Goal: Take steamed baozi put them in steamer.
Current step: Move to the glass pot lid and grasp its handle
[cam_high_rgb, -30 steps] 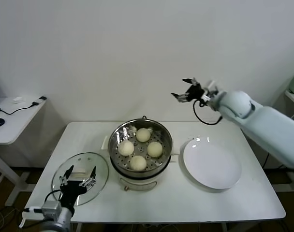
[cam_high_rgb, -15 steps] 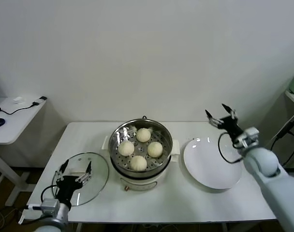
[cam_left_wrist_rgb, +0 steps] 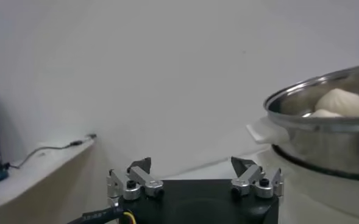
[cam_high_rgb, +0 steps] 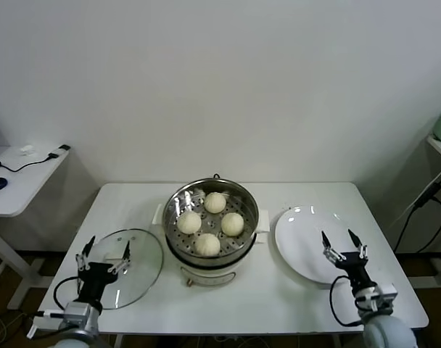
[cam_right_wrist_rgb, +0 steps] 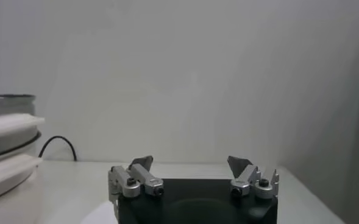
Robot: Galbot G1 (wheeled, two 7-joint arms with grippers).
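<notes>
Head view alone shows four baozi [cam_high_rgb: 207,244] in the steamer [cam_high_rgb: 211,217]; left gripper [cam_high_rgb: 103,255] and right gripper [cam_high_rgb: 343,244], fingers released, sit at the desk's [cam_high_rgb: 264,297] front corners.

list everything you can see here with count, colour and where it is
steamed baozi: four, cream-white, inside the steamer
steamer: one, shiny steel on a cream base, middle of the table
glass lid: one, clear, flat on the table on the steamer's left
plate: one, white, bare, on the steamer's right
table: one, white, under all of it
side desk: one, white, far left, with cables
left gripper: one, black and silver, open, well above the lid's near edge
right gripper: one, black and silver, open, low over the plate's near edge
</notes>
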